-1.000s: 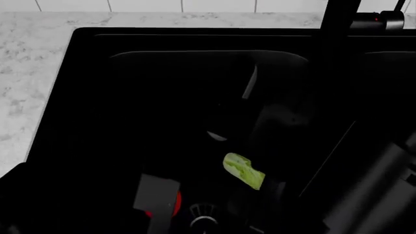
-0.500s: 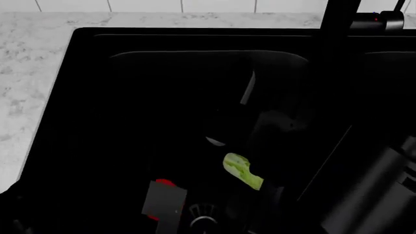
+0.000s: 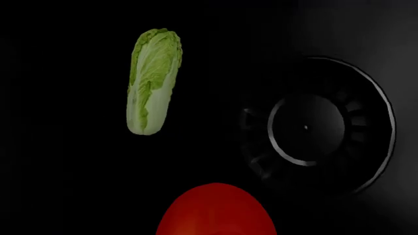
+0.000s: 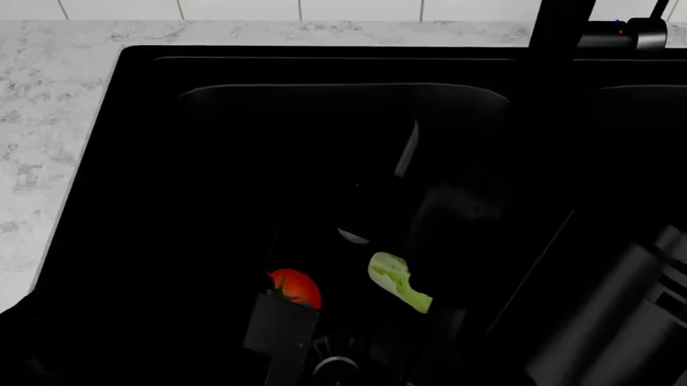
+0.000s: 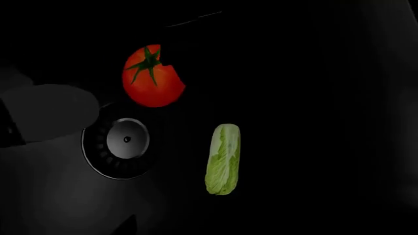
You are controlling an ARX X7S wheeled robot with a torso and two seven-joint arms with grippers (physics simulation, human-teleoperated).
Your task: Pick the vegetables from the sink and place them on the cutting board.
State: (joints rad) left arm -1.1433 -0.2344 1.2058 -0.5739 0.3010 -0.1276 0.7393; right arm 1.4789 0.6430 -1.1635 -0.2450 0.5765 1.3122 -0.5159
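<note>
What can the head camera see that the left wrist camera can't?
Only the head view shows the speckled countertop, the white wall tiles, the black faucet and the sink rim. Only the left wrist view shows the whole round drain grate up close. Both show the tomato held in the left gripper and the napa cabbage lying in the dark basin.

Red tomato [image 5: 151,78], pale-grn cabbage [image 5: 222,159], blk sink [image 4: 140,161].
</note>
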